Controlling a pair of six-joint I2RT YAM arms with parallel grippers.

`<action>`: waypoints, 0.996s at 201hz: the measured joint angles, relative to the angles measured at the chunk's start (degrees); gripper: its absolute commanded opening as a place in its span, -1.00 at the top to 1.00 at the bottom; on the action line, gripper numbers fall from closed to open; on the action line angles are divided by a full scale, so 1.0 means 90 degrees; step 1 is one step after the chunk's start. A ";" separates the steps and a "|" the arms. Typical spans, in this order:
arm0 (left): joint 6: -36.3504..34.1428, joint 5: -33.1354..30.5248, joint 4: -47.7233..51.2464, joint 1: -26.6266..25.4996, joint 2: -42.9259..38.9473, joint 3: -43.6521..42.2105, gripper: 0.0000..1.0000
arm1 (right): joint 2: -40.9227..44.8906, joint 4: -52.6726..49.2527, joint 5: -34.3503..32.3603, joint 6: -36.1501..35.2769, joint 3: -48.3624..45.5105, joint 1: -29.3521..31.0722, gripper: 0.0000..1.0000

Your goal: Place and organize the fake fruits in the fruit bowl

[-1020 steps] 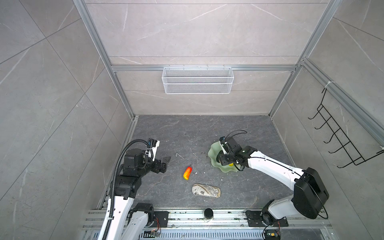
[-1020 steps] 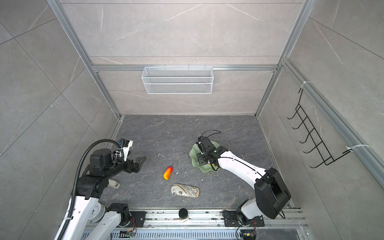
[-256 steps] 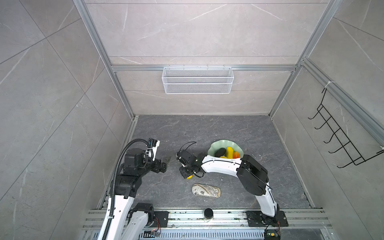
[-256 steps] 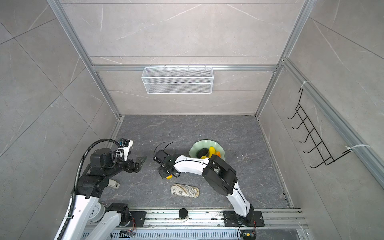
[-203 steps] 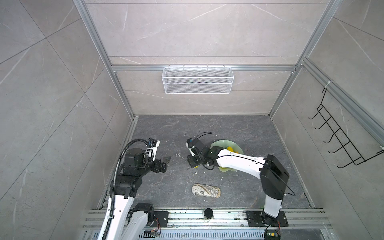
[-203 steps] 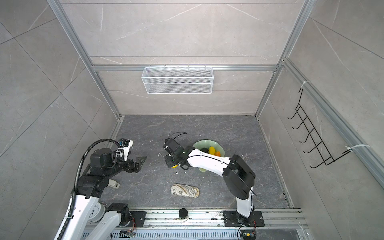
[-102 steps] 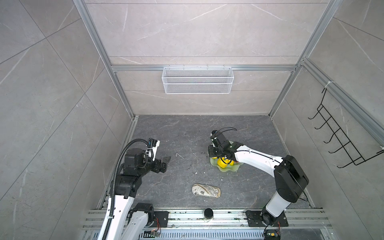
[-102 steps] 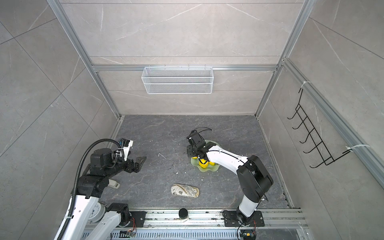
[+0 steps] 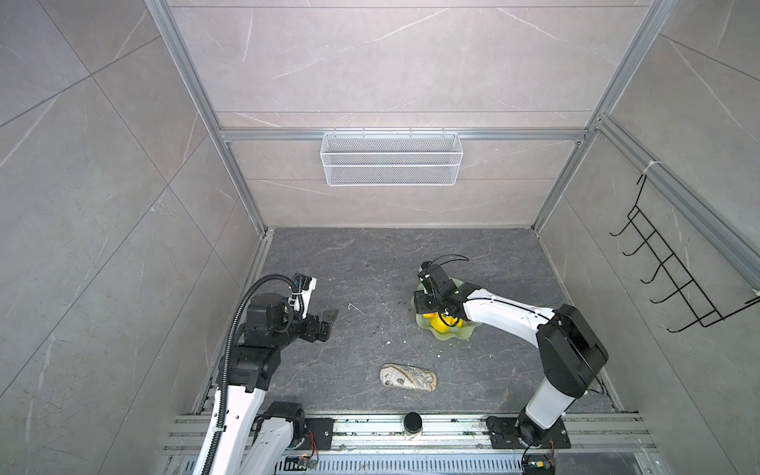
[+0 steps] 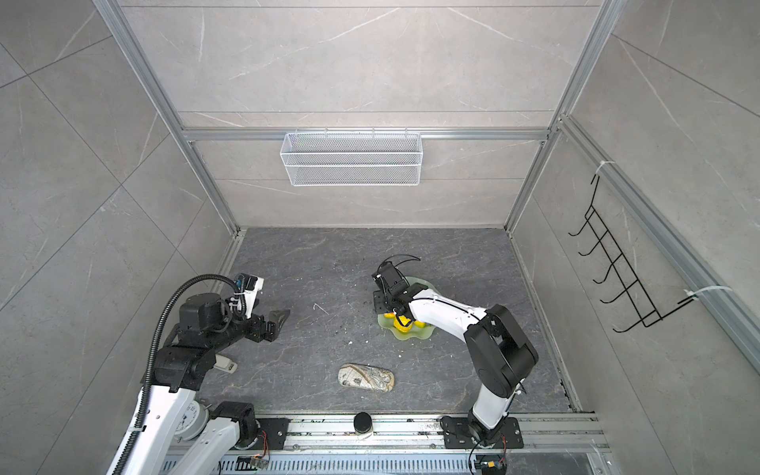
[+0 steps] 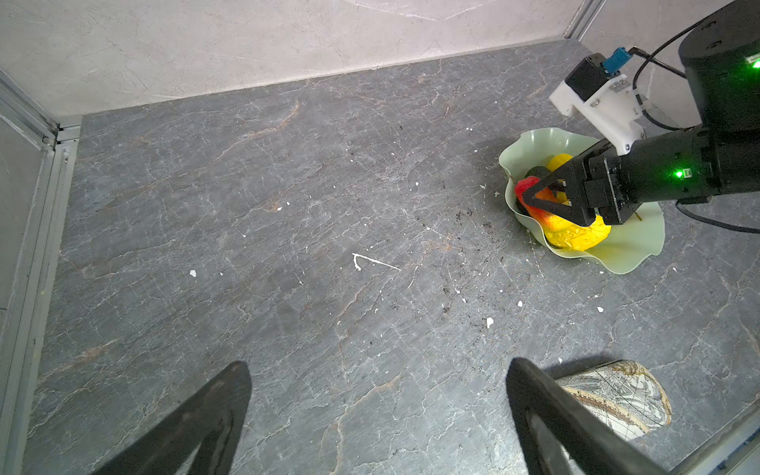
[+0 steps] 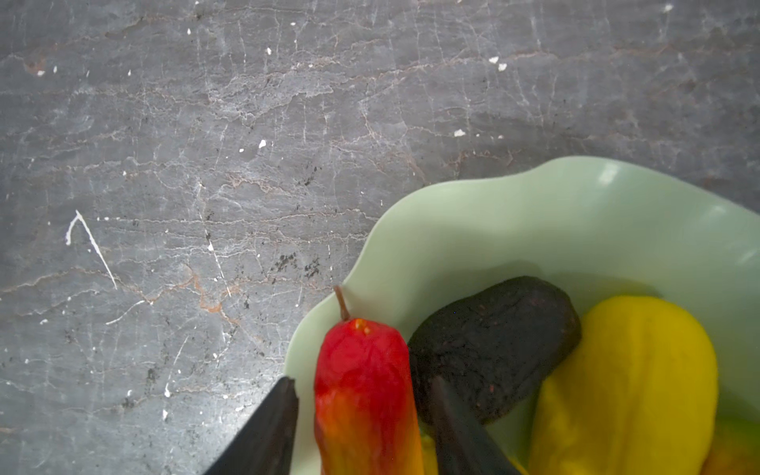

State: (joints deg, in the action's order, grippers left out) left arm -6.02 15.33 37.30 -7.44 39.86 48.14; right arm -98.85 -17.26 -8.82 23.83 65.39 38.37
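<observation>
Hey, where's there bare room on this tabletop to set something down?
Widest bare stretch: between the left arm and the fruit bowl, back to the rear wall. Smaller patch: between the pouch and the right arm. Crowded: the bowl, holding the fruits, with that arm's jaws around a red fruit.

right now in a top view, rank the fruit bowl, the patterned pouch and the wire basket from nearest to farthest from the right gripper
1. fruit bowl, directly under the right gripper.
2. patterned pouch, lying nearer the front.
3. wire basket, hung high at the back.
</observation>
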 measured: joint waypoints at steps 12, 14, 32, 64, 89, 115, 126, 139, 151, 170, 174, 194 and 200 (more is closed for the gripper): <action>0.0000 0.0000 0.0000 0.0000 0.0017 0.0000 -1.00 | 0.0066 -0.0005 -0.0019 -0.0085 -0.0012 0.0000 -0.45; 0.0000 0.0000 0.0000 0.0000 0.0019 0.0000 -1.00 | 0.0085 -0.0002 -0.0032 -0.0068 -0.0017 0.0000 -0.49; 0.0000 0.0000 0.0000 0.0000 0.0053 0.0000 -1.00 | 0.0367 -0.0056 -0.0102 -0.0253 -0.0036 -0.0012 -0.83; 0.0000 0.0002 0.0000 0.0000 0.0097 0.0000 -1.00 | 0.1443 0.0019 -0.0136 -0.0488 -0.0359 -0.0396 -0.99; 0.0005 0.0005 -0.0007 0.0000 0.0155 0.0000 -1.00 | 0.2312 0.0214 0.0061 -0.0510 -0.0865 -0.1355 -0.99; 0.0228 -0.0170 -0.0073 -0.0002 0.0245 0.0015 -1.00 | 0.2936 0.0508 0.0182 -0.0767 -0.1615 -0.2382 -0.99; 0.0410 -0.0379 -0.0187 -0.0002 0.0350 0.0034 -1.00 | 0.3186 0.0835 0.0177 -0.0984 -0.2067 -0.2613 -0.99; 0.0644 -0.0729 -0.0364 0.0000 0.0512 0.0066 -1.00 | 0.3485 0.1277 0.0153 -0.1173 -0.2625 -0.2875 -0.99; 0.0872 -0.1025 -0.0610 0.0000 0.0673 0.0073 -1.00 | 0.3721 0.1838 -0.0012 -0.1328 -0.3121 -0.3111 -0.99; 0.1205 -0.1588 -0.1358 0.0000 0.0894 -0.0151 -1.00 | 0.3806 0.3019 -0.0483 -0.1717 -0.3786 -0.3300 -0.99; 0.1256 -0.1705 -0.1559 0.0000 0.0908 -0.0260 -1.00 | 0.3767 0.3283 -0.0590 -0.1802 -0.3900 -0.3303 -1.00; 0.1345 -0.2373 -0.2596 0.0000 0.1032 -0.0967 -1.00 | 0.3322 0.4294 -0.1030 -0.2127 -0.4201 -0.3303 -0.99; 0.1341 -0.2552 -0.2931 -0.0002 0.1127 -0.1209 -1.00 | 0.3147 0.4534 -0.1124 -0.2186 -0.4235 -0.3303 -0.99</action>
State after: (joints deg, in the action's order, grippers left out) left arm 6.04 -7.64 10.92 -7.46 50.00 37.26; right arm -70.52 23.55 -18.94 4.16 27.27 8.64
